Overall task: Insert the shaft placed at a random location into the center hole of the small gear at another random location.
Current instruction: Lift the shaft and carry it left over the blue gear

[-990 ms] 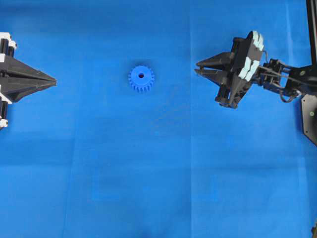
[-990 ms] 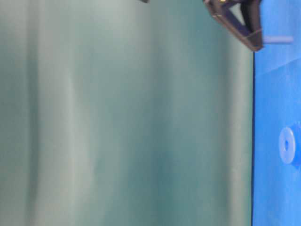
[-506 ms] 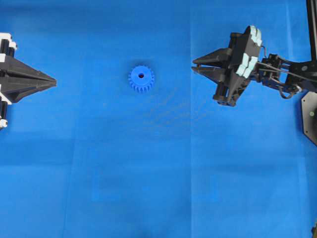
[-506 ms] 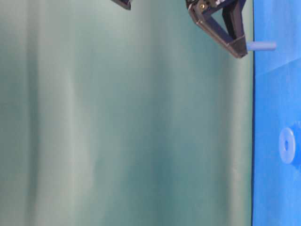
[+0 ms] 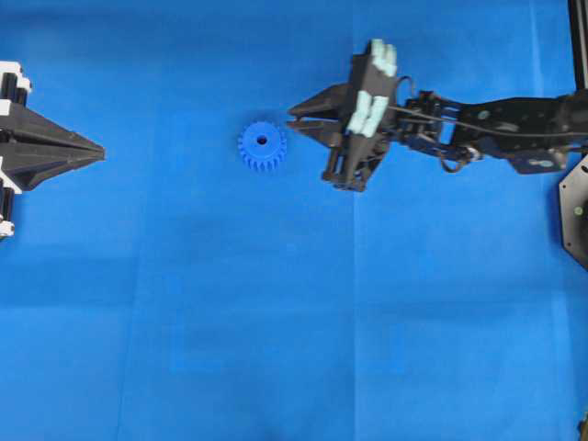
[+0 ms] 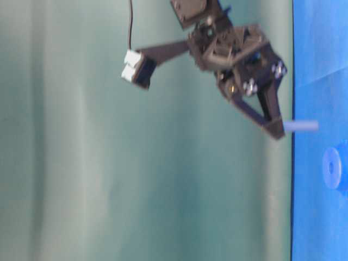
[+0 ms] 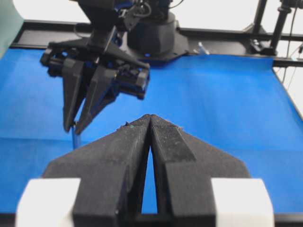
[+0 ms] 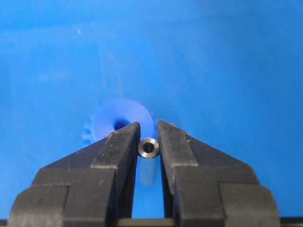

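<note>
The small gear (image 5: 262, 146) lies flat on the blue mat with its center hole (image 5: 262, 141) facing up. My right gripper (image 5: 294, 119) is shut on the shaft (image 8: 148, 147), a blue pin seen end-on between the pads. It hovers just right of the gear and above it. In the right wrist view the gear (image 8: 122, 118) and its hole (image 8: 121, 124) sit just ahead and left of the gripper (image 8: 148, 126). The table-level view shows the shaft (image 6: 300, 126) pointing at the mat, short of the gear (image 6: 331, 167). My left gripper (image 5: 99, 147) is shut and empty at the far left.
The blue mat (image 5: 276, 322) covers the table. The right arm (image 5: 496, 124) stretches in from the right edge. A dark fixture (image 5: 574, 216) sits at the right border. A black frame (image 7: 227, 35) bounds the far side in the left wrist view.
My right gripper has moved left with the shaft, from well right of the gear to just beside it. The left gripper and the gear have not moved.
</note>
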`<act>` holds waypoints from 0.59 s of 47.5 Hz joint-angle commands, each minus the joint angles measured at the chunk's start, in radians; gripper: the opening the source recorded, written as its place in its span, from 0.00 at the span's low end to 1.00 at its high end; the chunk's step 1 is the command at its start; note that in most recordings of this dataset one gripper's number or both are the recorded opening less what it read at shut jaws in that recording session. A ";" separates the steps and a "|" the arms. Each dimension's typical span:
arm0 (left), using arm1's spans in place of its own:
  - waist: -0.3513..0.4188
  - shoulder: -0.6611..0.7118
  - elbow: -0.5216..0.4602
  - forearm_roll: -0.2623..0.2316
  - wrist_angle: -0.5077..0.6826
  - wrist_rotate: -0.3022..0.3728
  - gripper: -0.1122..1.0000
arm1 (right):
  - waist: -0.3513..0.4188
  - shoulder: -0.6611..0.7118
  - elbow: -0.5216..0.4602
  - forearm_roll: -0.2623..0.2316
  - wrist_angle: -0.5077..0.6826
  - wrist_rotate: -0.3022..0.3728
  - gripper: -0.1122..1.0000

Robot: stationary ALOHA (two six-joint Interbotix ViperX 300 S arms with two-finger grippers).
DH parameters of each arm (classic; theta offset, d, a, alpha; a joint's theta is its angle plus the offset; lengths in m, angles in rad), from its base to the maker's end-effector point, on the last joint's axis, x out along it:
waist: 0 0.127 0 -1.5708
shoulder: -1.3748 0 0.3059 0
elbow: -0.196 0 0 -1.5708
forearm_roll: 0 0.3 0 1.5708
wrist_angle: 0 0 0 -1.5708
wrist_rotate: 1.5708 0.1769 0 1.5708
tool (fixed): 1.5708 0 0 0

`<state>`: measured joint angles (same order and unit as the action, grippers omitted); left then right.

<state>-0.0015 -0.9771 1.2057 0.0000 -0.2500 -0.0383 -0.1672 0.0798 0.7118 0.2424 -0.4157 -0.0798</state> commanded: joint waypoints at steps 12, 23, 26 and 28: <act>0.000 0.003 -0.011 0.003 -0.005 0.000 0.11 | 0.020 0.057 -0.144 -0.009 0.011 -0.002 0.13; 0.000 0.005 -0.011 0.003 -0.005 -0.002 0.11 | 0.023 0.066 -0.155 -0.009 0.017 -0.002 0.13; 0.000 0.003 -0.011 0.003 -0.005 0.000 0.11 | 0.023 0.066 -0.153 -0.009 0.018 -0.002 0.13; 0.000 0.003 -0.011 0.003 -0.005 0.000 0.11 | 0.023 0.064 -0.153 -0.009 0.018 0.000 0.13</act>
<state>-0.0015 -0.9771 1.2057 0.0000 -0.2500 -0.0383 -0.1457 0.1611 0.5752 0.2347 -0.3942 -0.0798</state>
